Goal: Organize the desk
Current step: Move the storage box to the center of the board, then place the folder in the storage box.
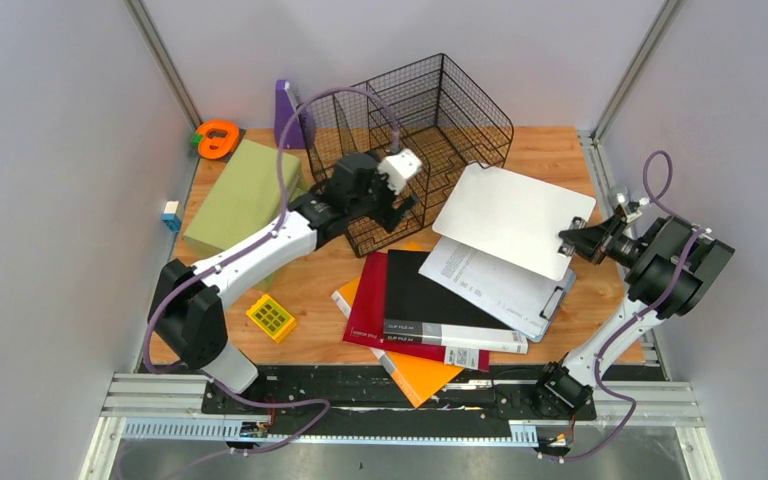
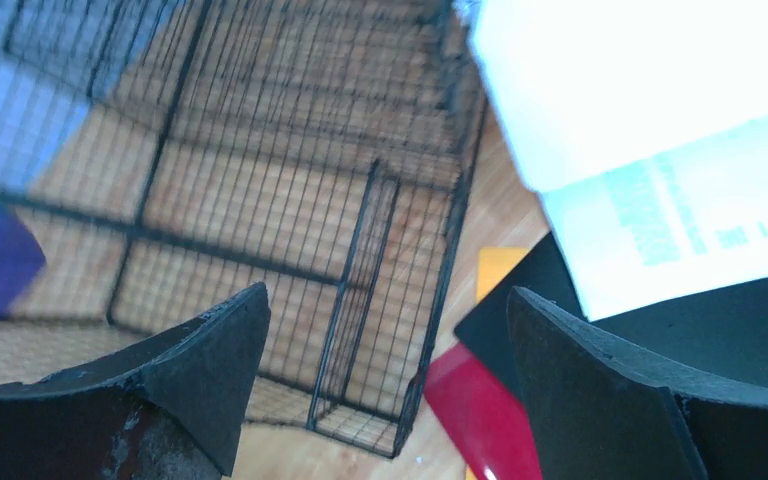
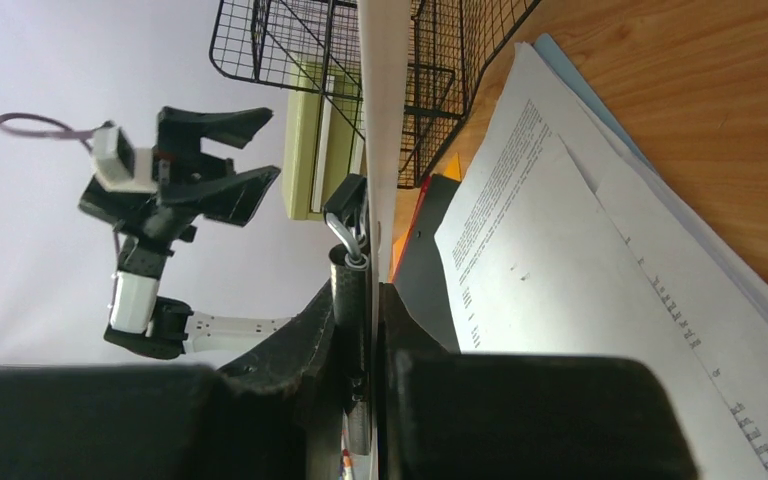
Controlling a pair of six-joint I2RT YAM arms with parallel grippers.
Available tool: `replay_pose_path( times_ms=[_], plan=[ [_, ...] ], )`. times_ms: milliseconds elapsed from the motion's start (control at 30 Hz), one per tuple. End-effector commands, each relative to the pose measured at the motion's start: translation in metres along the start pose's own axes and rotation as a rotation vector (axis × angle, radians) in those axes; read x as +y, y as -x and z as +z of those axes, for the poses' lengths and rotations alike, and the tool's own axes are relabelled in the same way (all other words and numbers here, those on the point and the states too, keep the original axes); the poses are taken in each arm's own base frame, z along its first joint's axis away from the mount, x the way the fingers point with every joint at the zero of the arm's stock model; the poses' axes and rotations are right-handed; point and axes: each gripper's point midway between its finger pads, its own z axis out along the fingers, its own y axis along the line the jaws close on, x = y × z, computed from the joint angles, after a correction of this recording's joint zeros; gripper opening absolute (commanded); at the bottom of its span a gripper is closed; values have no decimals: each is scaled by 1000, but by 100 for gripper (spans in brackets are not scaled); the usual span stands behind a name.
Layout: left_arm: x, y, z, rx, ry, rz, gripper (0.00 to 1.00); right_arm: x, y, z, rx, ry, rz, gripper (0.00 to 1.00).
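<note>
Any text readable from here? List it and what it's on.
"CLIP FILE A4": two faint lines along the near edge of the black folders.
Red folder, small corner label: too small to read.
Printed sheets: lines of print, too small and blurred to read.

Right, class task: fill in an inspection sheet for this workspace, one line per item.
Surface: wooden desk, crowded.
Job's things: clipboard, papers, red and black binders, orange folder, overlapping; wire basket at the back.
Clutter: green block, yellow grid piece, orange item, purple item.
Grippers: left gripper open by the wire basket; right gripper shut on the clipboard.
Cables: purple cables loop off both arms.
Surroundings: grey walls, aluminium rails.
</note>
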Motion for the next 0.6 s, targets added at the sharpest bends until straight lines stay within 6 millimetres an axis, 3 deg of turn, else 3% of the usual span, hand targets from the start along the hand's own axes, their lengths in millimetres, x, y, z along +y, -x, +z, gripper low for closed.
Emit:
replay_pose_path(
  times_ms=[0,133,267,367,467,567],
  plan=[
    [-34,24,6,22,-22,333,96,48,53,4,-213,184,-96,0],
    [-79,42,20,7,-55,515,96,46,54,5,-164,152,-104,0],
    [-106,51,35,10,-75,608,97,40,57,5,-113,112,-110,0],
    [-123,50,49,21,-93,661,97,33,57,5,-50,64,-94,0],
    [-134,58,57,11,-80,710,98,13,56,2,-23,-139,-174,0],
    [-138,56,67,18,-73,719,99,24,59,6,-39,-99,-188,0]
  ],
)
